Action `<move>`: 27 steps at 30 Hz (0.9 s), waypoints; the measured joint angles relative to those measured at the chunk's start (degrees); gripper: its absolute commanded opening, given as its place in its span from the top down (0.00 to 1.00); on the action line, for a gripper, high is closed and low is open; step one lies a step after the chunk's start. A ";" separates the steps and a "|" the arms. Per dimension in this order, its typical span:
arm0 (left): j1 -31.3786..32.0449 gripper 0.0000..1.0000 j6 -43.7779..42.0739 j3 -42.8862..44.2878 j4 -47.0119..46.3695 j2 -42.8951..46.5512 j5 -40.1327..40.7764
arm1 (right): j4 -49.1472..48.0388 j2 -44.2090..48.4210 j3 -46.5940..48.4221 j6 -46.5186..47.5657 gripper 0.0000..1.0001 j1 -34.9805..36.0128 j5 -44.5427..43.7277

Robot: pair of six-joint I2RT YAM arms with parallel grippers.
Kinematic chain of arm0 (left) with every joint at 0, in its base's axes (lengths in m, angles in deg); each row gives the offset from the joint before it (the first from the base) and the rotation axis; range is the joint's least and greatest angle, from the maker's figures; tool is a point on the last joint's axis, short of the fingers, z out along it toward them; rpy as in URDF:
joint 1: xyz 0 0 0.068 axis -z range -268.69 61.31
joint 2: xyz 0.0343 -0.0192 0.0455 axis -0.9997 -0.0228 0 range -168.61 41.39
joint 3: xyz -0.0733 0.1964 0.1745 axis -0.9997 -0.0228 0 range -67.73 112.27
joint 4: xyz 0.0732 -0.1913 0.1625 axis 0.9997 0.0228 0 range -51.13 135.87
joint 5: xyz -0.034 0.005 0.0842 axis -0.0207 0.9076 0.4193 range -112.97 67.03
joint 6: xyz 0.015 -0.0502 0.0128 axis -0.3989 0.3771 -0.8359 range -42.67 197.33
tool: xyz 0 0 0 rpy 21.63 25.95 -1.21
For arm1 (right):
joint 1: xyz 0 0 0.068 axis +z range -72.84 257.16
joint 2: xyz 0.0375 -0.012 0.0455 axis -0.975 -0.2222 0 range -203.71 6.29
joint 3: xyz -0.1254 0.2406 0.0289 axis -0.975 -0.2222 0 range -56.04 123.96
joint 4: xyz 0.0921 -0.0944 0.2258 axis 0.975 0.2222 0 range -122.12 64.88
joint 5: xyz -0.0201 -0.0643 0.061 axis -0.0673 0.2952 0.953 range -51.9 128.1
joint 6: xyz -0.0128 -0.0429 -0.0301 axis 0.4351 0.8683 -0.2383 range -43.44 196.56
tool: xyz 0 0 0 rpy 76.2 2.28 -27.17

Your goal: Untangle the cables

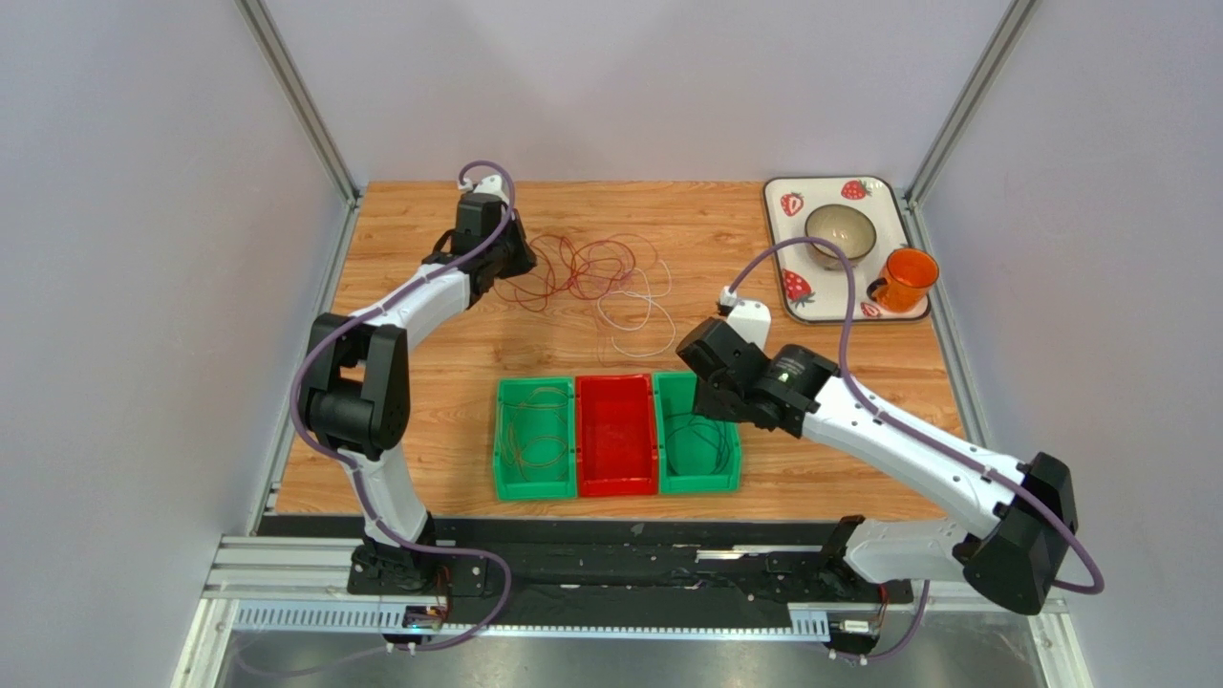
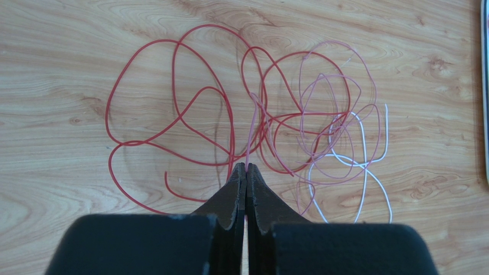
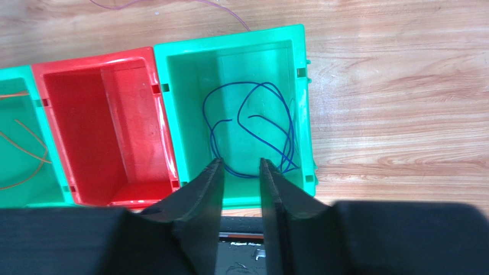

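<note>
The loose cables [image 1: 589, 273] overlap so thickly that the number of separate strands cannot be told; only 3 colours read clearly in the left wrist view: red, pink and a white strand [image 2: 364, 149]. In that view the gripper's body hides the lower parts of 3 white stretches. The top view shows neither pincer's fingertips plainly.

The loose pile lies on the wood beyond the red bin [image 3: 92, 59], toward the table's far edge and a little left. Its long axis runs left to right. 1 pink strand [image 2: 251, 129] runs straight out of the left gripper [image 2: 246, 167] into the tangle, pointing away from the fingers. That pincer is pressed together, with this strand pinched in the seam between its tips.

The right gripper [image 3: 240, 165] hovers over the green bin [image 3: 229, 41] touching the red bin's right side. Its jaws stand apart with nothing between them. Below it 1 blue cable [image 3: 291, 137] lies on that bin's floor in a loose, roughly round coil, with 2 free ends inside the loop.

The second green bin [image 1: 534, 488] touches the red bin's left side and holds brown-orange cable [image 3: 31, 138], mostly cut off in the right wrist view.

There are 3 bins: 2 green and 1 red. Far right of the red bin sits 1 tray [image 1: 826, 184] with 1 bowl [image 1: 840, 232] and 1 orange cup [image 1: 905, 277].
</note>
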 measured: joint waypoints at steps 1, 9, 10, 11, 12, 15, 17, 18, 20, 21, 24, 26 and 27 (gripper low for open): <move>0.00 1.00 0.00 0.00 0.00 0.00 0.02 | 0.09 0.66 0.00 0.04 0.88 0.00 -0.07; 0.00 1.00 -0.02 0.00 0.00 0.00 0.07 | -2.40 -1.09 -2.86 0.87 1.00 0.00 2.86; 0.00 1.00 -0.02 0.00 0.00 0.00 0.09 | -2.67 -1.95 -3.15 0.87 1.00 0.00 3.41; 0.00 1.00 -0.02 0.00 0.00 0.00 0.15 | -3.04 -3.10 -3.32 0.90 1.00 0.00 3.93; 0.00 1.00 -0.07 0.00 0.00 0.00 0.15 | -3.50 -4.33 -3.45 0.90 1.00 0.00 4.35; 0.00 1.00 -0.22 0.02 0.00 0.00 0.20 | -4.17 -7.34 -3.54 1.11 1.00 0.00 4.61; 0.00 1.00 -0.24 0.04 0.02 0.00 0.20 | -4.35 -9.01 -3.54 1.33 1.00 0.00 4.55; 0.02 1.00 -0.26 0.11 0.02 -0.02 0.20 | -4.48 -9.55 -3.54 1.40 1.00 0.00 4.46; 0.02 1.00 -0.39 0.20 0.04 -0.04 0.20 | -4.59 -10.84 -3.54 1.53 1.00 0.00 3.96; 0.04 1.00 -0.42 0.22 0.02 -0.04 0.20 | -4.61 -11.32 -3.54 1.57 1.00 0.00 3.67; 0.15 1.00 -0.76 0.22 -0.02 -0.04 0.20 | -4.74 -12.96 -3.48 2.21 1.00 0.00 2.12; 0.72 1.00 -1.40 0.20 -0.48 0.04 0.24 | -4.72 -13.77 -3.06 2.64 1.00 0.00 1.18; 1.18 1.00 -1.81 0.11 -1.01 0.24 0.24 | -4.72 -14.03 -2.71 2.95 1.00 0.00 0.48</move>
